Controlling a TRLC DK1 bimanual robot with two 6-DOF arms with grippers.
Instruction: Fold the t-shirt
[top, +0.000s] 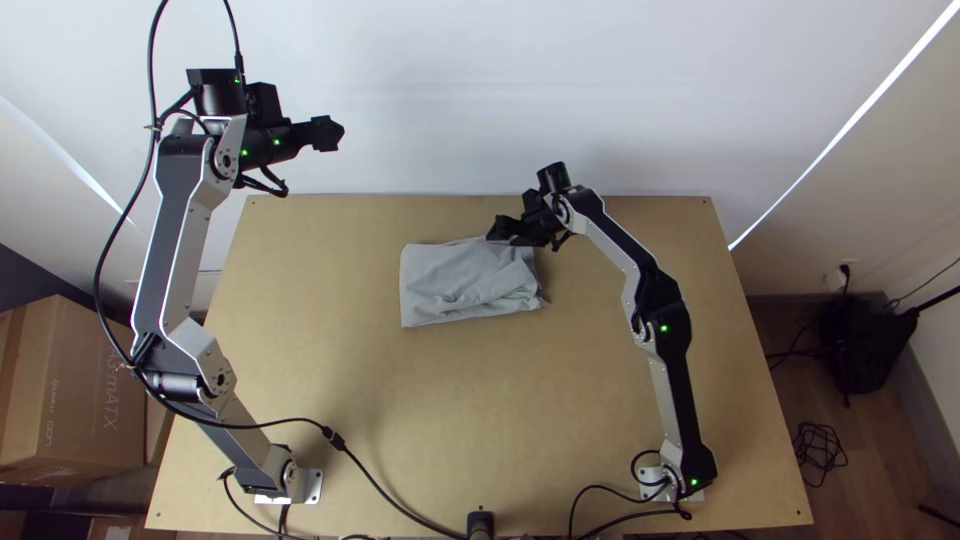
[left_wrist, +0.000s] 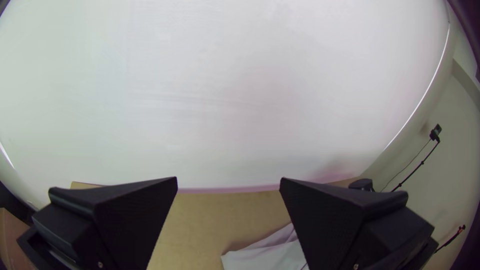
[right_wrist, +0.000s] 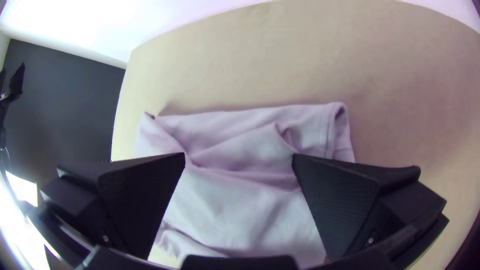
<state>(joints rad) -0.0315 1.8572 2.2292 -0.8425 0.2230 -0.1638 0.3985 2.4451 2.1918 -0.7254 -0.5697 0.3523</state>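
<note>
So I'm driving this remotely: my top cam hangs high over the near edge of the wooden table (top: 480, 400), pointing steeply down, with the left arm (top: 175, 220) and right arm (top: 680, 400) both in frame. The left wrist cam mostly faces the white wall (left_wrist: 225, 100), over the table's far edge. The right wrist cam's way closer, looking down over the grey t-shirt (right_wrist: 240, 200). All three views share some t-shirt and tabletop.
</note>
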